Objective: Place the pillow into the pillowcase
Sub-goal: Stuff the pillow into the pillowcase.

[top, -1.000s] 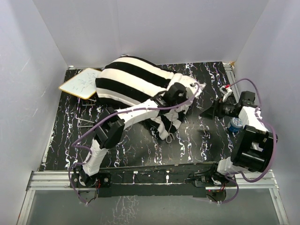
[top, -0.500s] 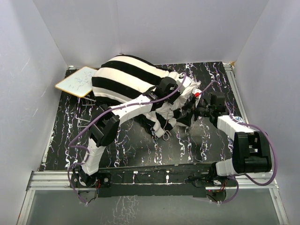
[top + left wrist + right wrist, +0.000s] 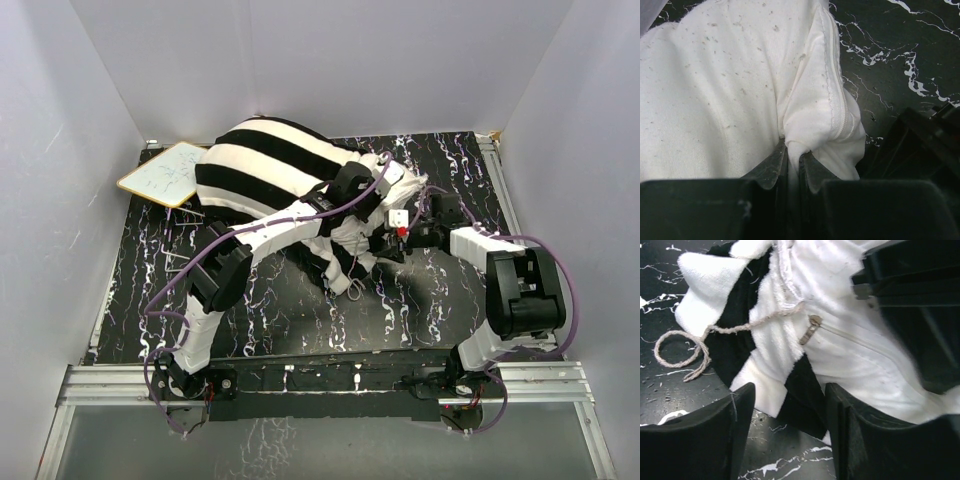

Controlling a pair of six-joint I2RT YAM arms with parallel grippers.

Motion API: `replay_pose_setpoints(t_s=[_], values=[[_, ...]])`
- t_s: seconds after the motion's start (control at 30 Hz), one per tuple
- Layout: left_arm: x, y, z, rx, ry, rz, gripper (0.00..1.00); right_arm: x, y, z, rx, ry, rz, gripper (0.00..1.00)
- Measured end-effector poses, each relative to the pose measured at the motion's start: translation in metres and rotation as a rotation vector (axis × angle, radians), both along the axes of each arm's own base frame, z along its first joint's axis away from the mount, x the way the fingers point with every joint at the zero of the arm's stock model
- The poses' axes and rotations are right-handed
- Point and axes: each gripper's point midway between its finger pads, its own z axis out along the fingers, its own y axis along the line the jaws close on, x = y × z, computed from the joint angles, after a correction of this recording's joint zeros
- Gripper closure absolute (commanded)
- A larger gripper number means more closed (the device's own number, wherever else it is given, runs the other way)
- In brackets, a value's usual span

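Observation:
The black-and-white striped pillowcase (image 3: 265,165) lies bulging at the back of the table, with the white pillow (image 3: 715,90) inside it and showing at its right-hand mouth. My left gripper (image 3: 792,155) is shut on a pinched fold of the pillow's white fabric beside its zipper seam; in the top view the left gripper (image 3: 372,212) sits at that mouth. My right gripper (image 3: 790,390) is open, its fingers standing either side of the pillowcase's striped hem (image 3: 807,387) just above the tabletop. The pillow (image 3: 860,357) with its zipper pull lies right behind that hem.
A small whiteboard (image 3: 170,175) leans at the back left, touching the pillowcase. A loose loop of string (image 3: 682,352) trails from the hem onto the black marbled table (image 3: 300,310). White walls close in on three sides.
My right arm swung left from the table's right side to the pillowcase mouth, its jaws widening and then narrowing. The left arm shifted the pillow and case slightly left and stayed shut.

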Motion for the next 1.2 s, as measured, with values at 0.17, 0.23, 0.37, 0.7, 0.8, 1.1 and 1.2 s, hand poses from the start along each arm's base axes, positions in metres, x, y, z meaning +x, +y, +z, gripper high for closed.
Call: replay_pose_setpoints(t_s=[0.17,0.23,0.37,0.7,0.8,1.1,1.2], values=[[-0.001,0.0,0.0,-0.006,0.009,-0.005,1.0,-0.005,0.009,-0.017,-0.047,-0.007,0.041,0.62],[-0.001,0.0,-0.001,-0.009,0.016,-0.008,1.0,-0.005,0.011,-0.022,-0.068,-0.017,0.047,0.63],[-0.002,0.0,-0.001,-0.014,0.026,-0.011,1.0,0.005,0.013,-0.028,-0.11,-0.055,0.028,0.52],[-0.004,0.008,-0.007,-0.03,0.06,-0.036,1.0,0.023,0.012,-0.035,-0.182,-0.134,0.033,0.92],[-0.004,0.016,-0.014,-0.05,0.098,-0.053,1.0,0.012,0.013,-0.039,-0.226,-0.152,0.108,0.92],[-0.016,0.042,-0.041,-0.052,0.218,-0.11,1.0,-0.022,0.013,-0.059,-0.493,-0.268,0.38,0.92],[-0.026,0.048,-0.051,-0.033,0.235,-0.13,1.0,-0.021,0.011,-0.045,-0.514,-0.315,0.39,0.92]])
